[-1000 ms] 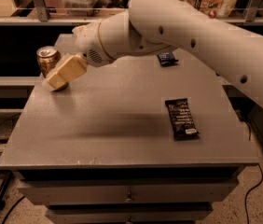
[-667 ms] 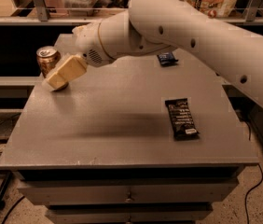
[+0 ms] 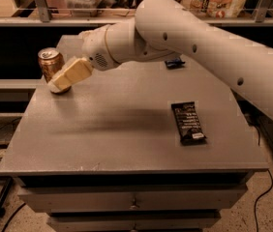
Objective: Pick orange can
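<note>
Open gripper (image 3: 63, 80) low at tabletop's (image 3: 117, 129) far-left corner, with orange can (image 3: 50, 62) upright just behind it, dark wrapper (image 3: 188, 122) well off right.

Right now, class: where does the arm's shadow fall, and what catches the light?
Camera view: the arm's soft shadow crosses the table's middle, left of the wrapper; the can's top rim glints, with the gripper right in front of it, far left.
</note>
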Motion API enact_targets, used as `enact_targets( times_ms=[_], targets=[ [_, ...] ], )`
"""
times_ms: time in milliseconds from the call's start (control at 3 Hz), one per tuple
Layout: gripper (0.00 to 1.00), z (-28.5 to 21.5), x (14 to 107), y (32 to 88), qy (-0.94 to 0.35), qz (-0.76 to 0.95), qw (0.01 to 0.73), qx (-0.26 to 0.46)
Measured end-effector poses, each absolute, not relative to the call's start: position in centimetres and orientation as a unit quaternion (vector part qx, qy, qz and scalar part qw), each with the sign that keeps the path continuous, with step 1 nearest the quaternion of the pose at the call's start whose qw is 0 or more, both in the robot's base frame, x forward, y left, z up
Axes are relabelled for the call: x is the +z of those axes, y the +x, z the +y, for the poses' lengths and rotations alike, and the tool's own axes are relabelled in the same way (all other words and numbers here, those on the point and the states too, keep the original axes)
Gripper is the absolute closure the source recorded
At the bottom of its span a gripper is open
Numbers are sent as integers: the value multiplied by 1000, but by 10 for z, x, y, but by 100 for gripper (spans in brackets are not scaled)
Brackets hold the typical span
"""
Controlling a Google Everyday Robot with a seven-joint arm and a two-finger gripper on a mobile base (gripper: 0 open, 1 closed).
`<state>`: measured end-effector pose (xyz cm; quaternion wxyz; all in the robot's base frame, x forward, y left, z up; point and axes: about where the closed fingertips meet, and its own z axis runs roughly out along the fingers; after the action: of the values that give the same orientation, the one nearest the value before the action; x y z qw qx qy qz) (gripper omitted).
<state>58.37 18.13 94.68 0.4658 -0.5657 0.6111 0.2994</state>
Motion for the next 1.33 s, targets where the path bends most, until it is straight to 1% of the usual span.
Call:
enact_targets(
  times_ms=[1000,1333],
  targets=[
    [0,224,917,625,-562,592,474,330],
    [18,240,906,630,-557,585,476,347]
  ],
)
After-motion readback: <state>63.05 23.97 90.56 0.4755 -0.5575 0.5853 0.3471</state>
